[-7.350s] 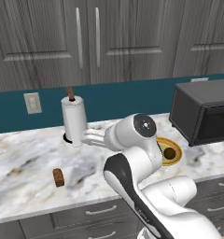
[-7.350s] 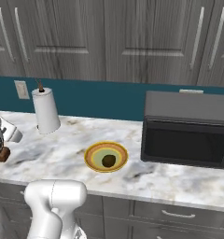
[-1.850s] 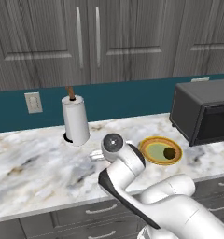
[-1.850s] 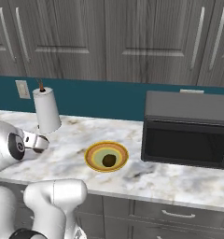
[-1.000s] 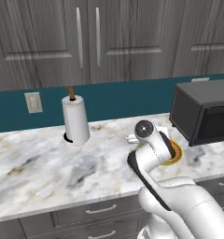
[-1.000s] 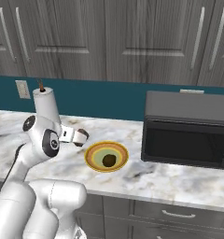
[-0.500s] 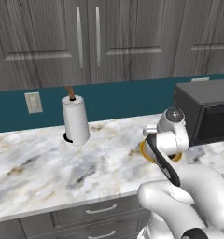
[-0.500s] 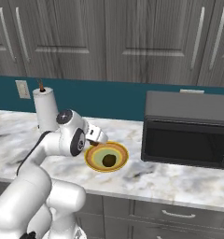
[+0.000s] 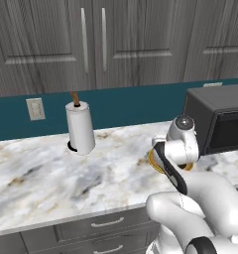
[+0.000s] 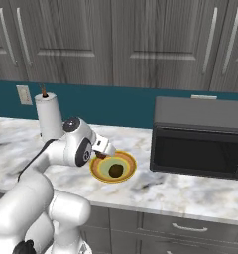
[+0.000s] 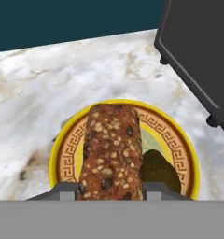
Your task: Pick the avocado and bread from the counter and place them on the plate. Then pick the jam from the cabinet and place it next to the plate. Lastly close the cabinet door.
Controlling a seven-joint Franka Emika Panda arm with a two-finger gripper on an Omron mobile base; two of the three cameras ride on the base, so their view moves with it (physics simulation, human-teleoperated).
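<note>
Bread over plate, marble counter, microwave

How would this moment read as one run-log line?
claw: shut on bread | over plate | avocado: on plate | cabinet: doors closed

You have the counter carrying three things: a paper towel roll at its back edge, the plate near the middle toward the front, and a black microwave just right of the plate.
</note>
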